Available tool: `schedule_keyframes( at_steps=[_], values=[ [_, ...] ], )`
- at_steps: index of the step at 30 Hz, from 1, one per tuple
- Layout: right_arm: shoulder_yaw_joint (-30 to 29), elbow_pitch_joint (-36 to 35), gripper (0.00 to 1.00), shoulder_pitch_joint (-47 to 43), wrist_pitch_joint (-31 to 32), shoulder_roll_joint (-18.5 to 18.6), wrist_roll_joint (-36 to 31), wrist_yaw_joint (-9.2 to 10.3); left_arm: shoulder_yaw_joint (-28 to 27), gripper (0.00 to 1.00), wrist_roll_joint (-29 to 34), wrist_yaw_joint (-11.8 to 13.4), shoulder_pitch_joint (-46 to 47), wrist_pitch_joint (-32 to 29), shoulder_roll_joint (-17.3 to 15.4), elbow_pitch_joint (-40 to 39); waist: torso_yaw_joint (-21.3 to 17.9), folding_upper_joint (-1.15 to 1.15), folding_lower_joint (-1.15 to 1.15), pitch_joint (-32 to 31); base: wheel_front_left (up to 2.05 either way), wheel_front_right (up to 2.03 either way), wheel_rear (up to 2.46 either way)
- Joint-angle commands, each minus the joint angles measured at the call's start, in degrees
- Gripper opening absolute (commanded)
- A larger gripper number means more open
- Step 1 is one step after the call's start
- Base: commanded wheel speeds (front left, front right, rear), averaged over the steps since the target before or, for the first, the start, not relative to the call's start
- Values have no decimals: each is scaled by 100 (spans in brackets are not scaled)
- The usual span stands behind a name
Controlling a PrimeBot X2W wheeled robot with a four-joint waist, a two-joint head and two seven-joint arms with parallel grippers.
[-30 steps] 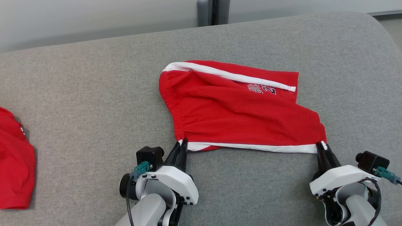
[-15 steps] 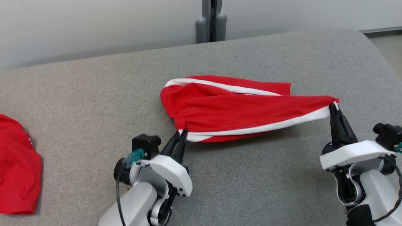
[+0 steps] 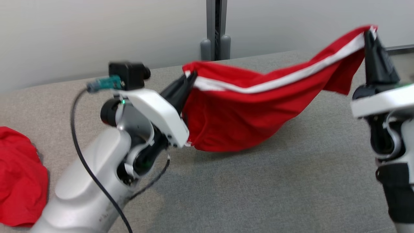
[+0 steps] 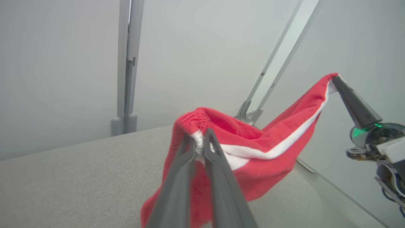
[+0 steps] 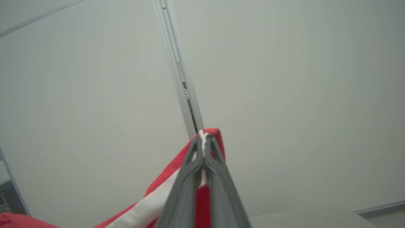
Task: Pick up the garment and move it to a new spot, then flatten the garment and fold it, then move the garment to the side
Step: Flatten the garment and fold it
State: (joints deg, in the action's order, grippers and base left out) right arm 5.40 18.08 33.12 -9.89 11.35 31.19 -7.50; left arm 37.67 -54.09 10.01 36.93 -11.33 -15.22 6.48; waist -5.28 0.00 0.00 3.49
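Both arms hold the shorts point(image 3: 239, 123) up over the grey tabletop point(image 3: 258, 194). The cloth sags between them, and I cannot tell if the lowest fold touches the tabletop. My left end effector point(image 3: 190, 77) is pinched narrow on the waistband corner, forearm slanting up from the tabletop's near edge. My right end effector point(image 3: 368, 32) is clamped on the white-striped hem corner, fingers upward, higher above the tabletop. Another red cloth point(image 3: 19, 184) lies at the tabletop's left end.
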Motion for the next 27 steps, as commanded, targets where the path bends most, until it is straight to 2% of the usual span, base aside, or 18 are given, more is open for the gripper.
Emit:
schedule_keyframes(
  at_steps=[1,5,9,13,16,20,23,27],
  values=[
    [-58,-47,0,148,81,19,-43,2,-94,0,-101,62,151,-92,3,-79,-21,0,0,50,0,0,0],
    [-233,-122,0,778,431,43,-120,1,-397,0,-348,291,716,-533,-22,-243,-44,0,0,279,0,0,0],
    [-306,-53,0,1463,764,48,-100,2,-647,0,-476,498,1402,-840,50,-23,-83,0,0,706,0,0,0],
    [-304,219,0,2369,973,132,-42,1,-694,0,-257,595,2388,-1061,43,429,-147,0,0,1397,0,0,0],
    [-179,563,0,3203,917,144,10,1,-644,0,34,558,3243,-1060,88,919,-224,0,0,1931,0,0,0],
    [-24,1176,0,4404,450,217,2,2,-644,0,489,440,4495,-671,233,1737,-349,0,0,2586,0,0,0],
    [-2,1734,0,5103,-146,143,-69,2,-733,0,710,255,5199,-22,459,2395,-401,0,0,2945,0,0,0],
    [77,2254,0,5675,-499,-19,-117,2,-766,0,953,-44,5887,893,671,3220,-455,0,0,3367,0,0,0]
  ],
)
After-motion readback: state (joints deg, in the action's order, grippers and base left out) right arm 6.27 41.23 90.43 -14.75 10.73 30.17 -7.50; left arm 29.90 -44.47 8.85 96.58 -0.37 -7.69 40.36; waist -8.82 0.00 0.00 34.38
